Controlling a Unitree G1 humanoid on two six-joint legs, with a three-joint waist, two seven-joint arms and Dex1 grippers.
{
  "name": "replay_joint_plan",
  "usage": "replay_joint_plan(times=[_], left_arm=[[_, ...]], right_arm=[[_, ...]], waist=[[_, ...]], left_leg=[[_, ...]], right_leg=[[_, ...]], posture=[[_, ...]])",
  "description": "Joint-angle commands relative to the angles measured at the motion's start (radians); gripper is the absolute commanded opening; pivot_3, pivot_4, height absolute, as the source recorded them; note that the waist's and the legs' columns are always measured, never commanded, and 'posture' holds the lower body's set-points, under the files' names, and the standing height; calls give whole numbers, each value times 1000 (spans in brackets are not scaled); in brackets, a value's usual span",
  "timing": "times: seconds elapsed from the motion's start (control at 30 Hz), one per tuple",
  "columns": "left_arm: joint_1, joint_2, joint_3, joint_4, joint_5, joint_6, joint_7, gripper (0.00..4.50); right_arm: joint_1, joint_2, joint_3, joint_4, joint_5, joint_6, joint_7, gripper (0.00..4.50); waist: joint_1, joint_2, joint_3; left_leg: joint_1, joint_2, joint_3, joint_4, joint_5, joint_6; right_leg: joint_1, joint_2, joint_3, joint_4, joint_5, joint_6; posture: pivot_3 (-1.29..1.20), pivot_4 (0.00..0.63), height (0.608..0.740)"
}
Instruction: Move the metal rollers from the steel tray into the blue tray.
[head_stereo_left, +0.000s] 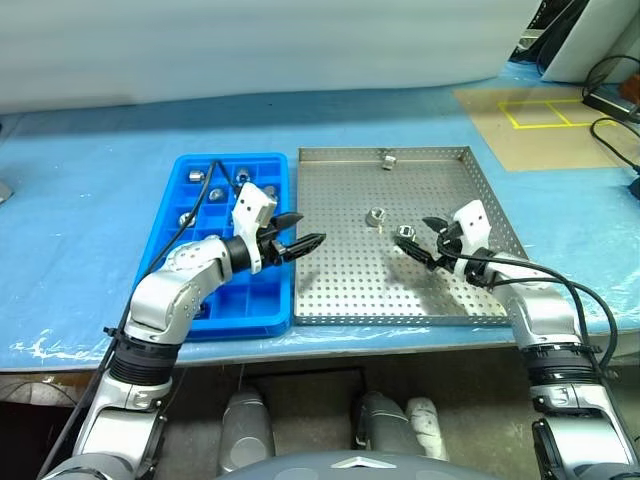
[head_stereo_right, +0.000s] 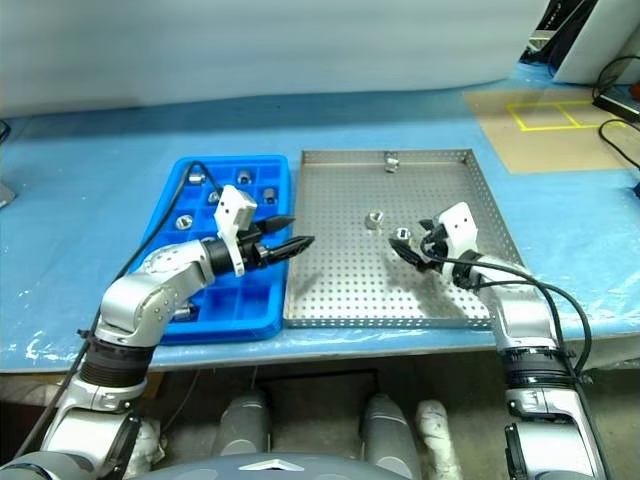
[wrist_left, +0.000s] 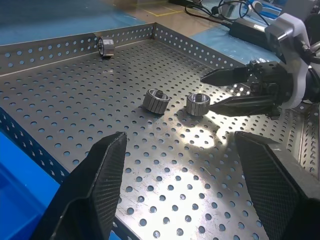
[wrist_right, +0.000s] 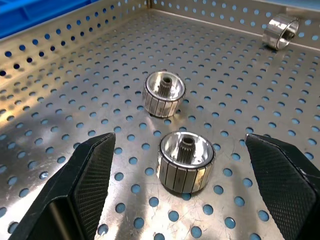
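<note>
Right two-fingered black gripper (head_stereo_left: 427, 240): jaws wide, empty, low over the near right of the large perforated steel tray (head_stereo_left: 340, 290), fingers facing the nearest roller.
Left two-fingered black gripper (head_stereo_left: 298, 230): jaws wide, empty, over the seam between the trays.
Small shiny ribbed metal rollers: one (wrist_right: 185, 161) just ahead of the right gripper, one (wrist_right: 164, 93) just beyond, one (head_stereo_left: 386, 159) against the far rim.
Bright blue compartmented plastic tray (head_stereo_left: 170, 220): left, several rollers already in its far compartments.
Advice: centre the jaws on the nearest roller, then close squarely on its ribbed sides.

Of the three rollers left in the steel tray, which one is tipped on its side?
The roller by the far rim, apart from the other two. Those two stand on end, holes up, mid-tray.
</note>
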Motion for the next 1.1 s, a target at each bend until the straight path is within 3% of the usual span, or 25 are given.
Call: replay_joint_plan(times=[0.03, 0.47, 0.57, 0.77, 0.93, 1.1], left_arm=[[-13, -4, 7, -23, 1, -19, 2, 3609], [-7, -20, 7, -23, 9, -26, 18, 3609], [-5, -19, 8, -22, 10, -27, 18, 3664], [-2, -16, 7, -17, 12, -30, 16, 3664], [11, -1, 37, -66, -60, -4, -34, 3664], [48, 64, 96, -112, -100, 4, -59, 3664]], right_arm=[[-18, -1, 35, 20, -40, -56, 17, 4340], [-88, 74, 37, 190, -84, -117, -49, 4340], [-91, 74, 36, 199, -84, -131, -43, 3734], [-96, 58, 37, 219, -103, -159, -39, 1730], [-98, 62, 44, 154, -90, -118, -24, 1626], [-79, 51, 56, -113, 47, 77, 109, 1626]], waist=[[-2, 0, 0], [-8, 0, 0], [-9, 0, 0], [-9, 0, 0], [-9, 0, 0], [-11, 0, 0]], left_leg=[[0, 0, 0, 0, 0, 0], [0, 0, 0, 0, -2, 3], [0, 0, 0, 0, -2, 3], [0, 0, 0, 0, -2, 3], [0, 0, 0, 0, -2, 3], [0, 0, 1, -1, -2, 3]], right_leg=[[0, 0, 0, 0, 0, 0], [0, 0, 0, 0, 0, 0], [0, 0, 0, 0, 0, 0], [0, 0, 0, 0, 0, 0], [0, 0, 0, 0, 0, 0], [-2, 1, 0, 0, 0, 0]], posture=[[-6, 150, 740], [12, 150, 740], [13, 150, 740], [13, 150, 740], [14, 150, 740], [23, 150, 740]])
